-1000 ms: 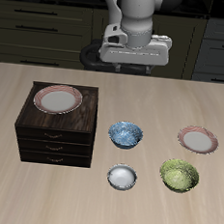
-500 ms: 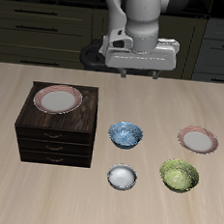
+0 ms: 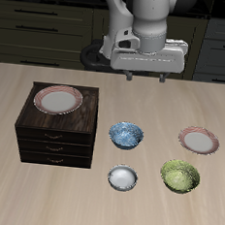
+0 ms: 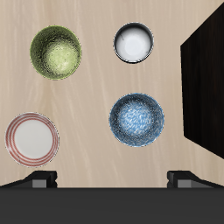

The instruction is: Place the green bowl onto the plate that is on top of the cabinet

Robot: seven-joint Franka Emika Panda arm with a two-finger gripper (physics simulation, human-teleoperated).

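The green bowl (image 3: pixel 179 175) (image 4: pixel 57 52) stands near the table's front edge, empty and upright. The plate (image 3: pixel 58 100) with a pinkish-red rim lies on top of the dark-brown cabinet (image 3: pixel 56 130) (image 4: pixel 206 83). My gripper (image 3: pixel 147 78) (image 4: pixel 112 178) hangs high over the back of the table, open, with nothing between its fingers (image 4: pixel 39 180). It is well away from the green bowl and from the cabinet.
A blue patterned bowl (image 3: pixel 128 135) (image 4: pixel 136 119) sits beside the cabinet, and a small white-grey bowl (image 3: pixel 123 177) (image 4: pixel 133 42) sits nearer the front edge. A second red-rimmed plate (image 3: pixel 198 140) (image 4: pixel 32 138) lies on the table behind the green bowl.
The gripper has shifted sideways along the back of the table, toward the side where the green bowl and the table plate are. Nothing on the table has moved.
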